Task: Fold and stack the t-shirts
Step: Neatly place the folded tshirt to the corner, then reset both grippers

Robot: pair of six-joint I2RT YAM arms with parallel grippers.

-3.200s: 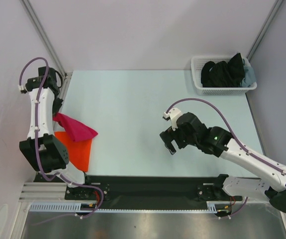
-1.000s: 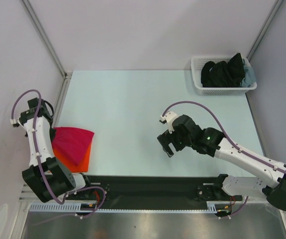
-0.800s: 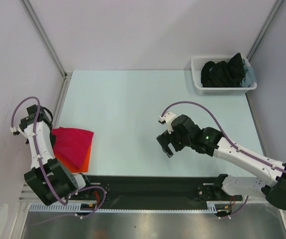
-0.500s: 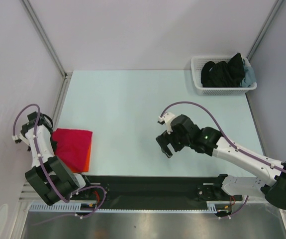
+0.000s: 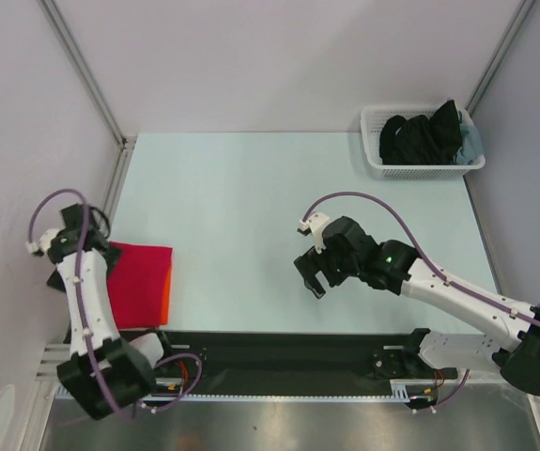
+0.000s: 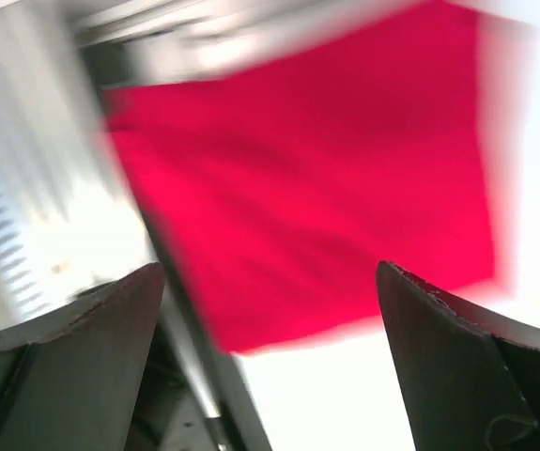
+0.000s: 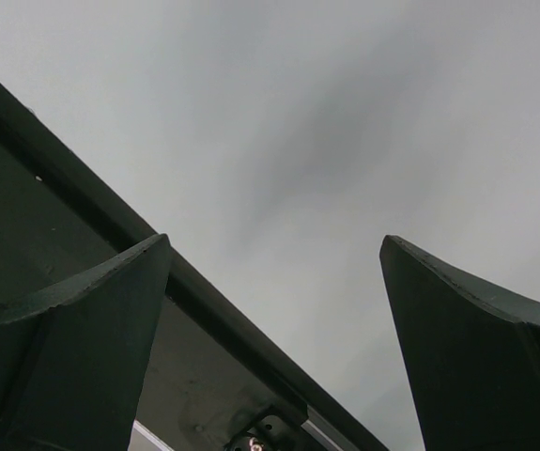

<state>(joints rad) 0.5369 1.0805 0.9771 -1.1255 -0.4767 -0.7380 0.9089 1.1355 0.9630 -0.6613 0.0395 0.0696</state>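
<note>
Pale green tabletop point(image 5: 251, 188): the crimson t-shirt point(image 5: 140, 282), which dangled crumpled from the left gripper point(image 6: 270, 272) moments ago, now lies flat and folded on the orange t-shirt point(image 5: 166, 296) at the near-left corner. That gripper hovers over it, fingers spread wide and empty, its arm reared at the table's left edge. The right gripper point(image 7: 274, 246), likewise spread and empty, hangs over mid-table on an outstretched arm.

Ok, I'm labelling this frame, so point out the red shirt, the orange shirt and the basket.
red shirt point(image 5: 140, 282): top view, middle of the folded cloth.
orange shirt point(image 5: 166, 299): top view, strip showing past the red one's right edge.
basket point(image 5: 420, 171): top view, near wall.
</note>
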